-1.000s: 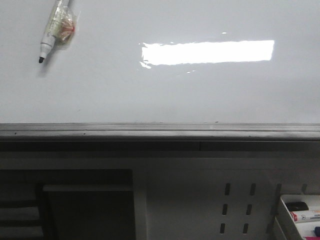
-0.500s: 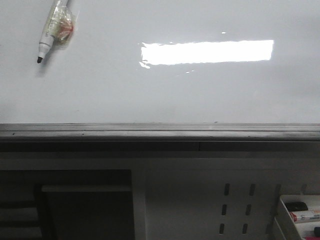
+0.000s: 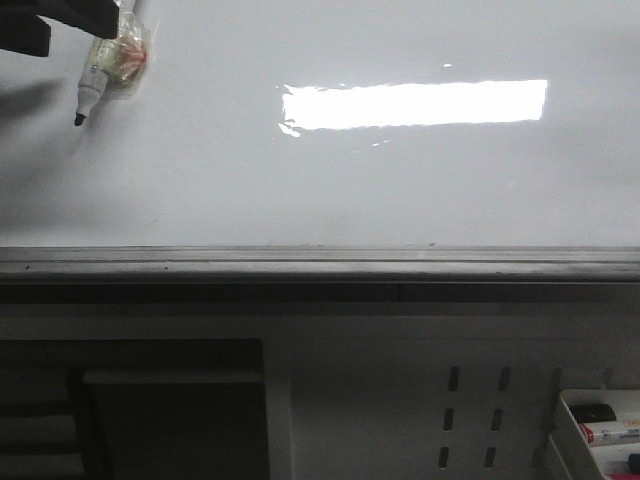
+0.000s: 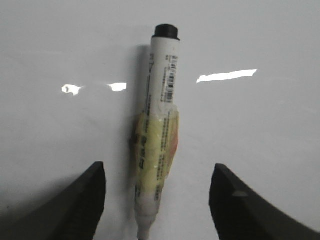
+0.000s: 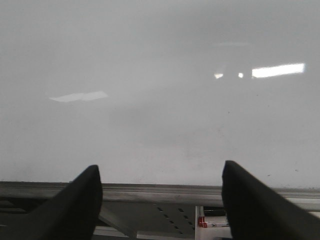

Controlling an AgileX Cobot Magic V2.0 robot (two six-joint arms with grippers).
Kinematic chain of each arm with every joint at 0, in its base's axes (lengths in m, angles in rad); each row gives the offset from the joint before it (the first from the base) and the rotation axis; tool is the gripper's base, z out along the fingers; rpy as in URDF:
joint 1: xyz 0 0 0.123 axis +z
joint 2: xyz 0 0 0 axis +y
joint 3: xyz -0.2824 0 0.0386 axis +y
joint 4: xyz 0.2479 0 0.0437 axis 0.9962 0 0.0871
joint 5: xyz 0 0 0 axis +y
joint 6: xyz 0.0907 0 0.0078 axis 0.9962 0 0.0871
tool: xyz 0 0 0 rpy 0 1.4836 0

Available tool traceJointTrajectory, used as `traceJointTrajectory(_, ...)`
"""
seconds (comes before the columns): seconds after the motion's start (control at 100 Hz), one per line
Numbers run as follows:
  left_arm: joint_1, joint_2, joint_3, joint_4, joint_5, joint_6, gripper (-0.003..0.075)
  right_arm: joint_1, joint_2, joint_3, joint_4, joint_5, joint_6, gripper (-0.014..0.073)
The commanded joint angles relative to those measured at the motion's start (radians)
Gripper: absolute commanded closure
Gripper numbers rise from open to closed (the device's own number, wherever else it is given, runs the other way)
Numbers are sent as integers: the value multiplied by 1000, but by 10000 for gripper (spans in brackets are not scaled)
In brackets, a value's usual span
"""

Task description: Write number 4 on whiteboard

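Nearest the robot, below the board's grey rail, a perforated panel (image 3: pixel 475 420) and a small tray (image 3: pixel 600 440) of spare markers sit untouched; one marker there carries a red-and-white label too small to read. Above the rail, the whiteboard (image 3: pixel 330 190) is blank apart from a bright rectangular glare, so no number 4 has been drawn anywhere that shows. The right gripper (image 5: pixel 160 200) hangs over the board's lower edge, jaws spread wide and empty. Farther up, at the top left of the front view, the marker (image 3: pixel 105 62) with its black tip pointing down and a yellowish tape wrap round its barrel has barely shifted over the last second, but a dark piece of the left arm (image 3: pixel 50 22) has newly come into view beside it. The left gripper (image 4: pixel 157 195) straddles the barrel with jaws wide, neither finger touching it. Judging by that, the arm is closing in to grasp the pen, and writing has not begun. The barrel bears a barcode and fine print, too small to read.
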Motion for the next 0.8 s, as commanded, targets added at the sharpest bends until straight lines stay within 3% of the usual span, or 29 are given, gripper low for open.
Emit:
traceJointTrajectory(0.0, -8, 30, -62, -11, -55, 3, 302, -1, 5, -38, 17, -63, -15, 146)
traceJointTrajectory(0.16, -8, 80, -88, -9, -51, 3, 304, -1, 5, -38, 17, -63, -16, 146)
traceJointTrajectory(0.23, -8, 82, -88, -7, -53, 3, 344, -1, 5, -38, 17, -63, -16, 146)
traceJointTrajectory(0.56, -8, 78, -88, 22, -47, 3, 741, -1, 5, -38, 17, -67, -22, 146)
traceJointTrajectory(0.69, -8, 47, -88, 62, -21, 17, 741, -1, 5, -38, 17, -49, -22, 146)
traceJointTrajectory(0.79, -14, 5, -88, 75, 50, 111, 741, 1, 12, -46, 76, -7, -88, 146)
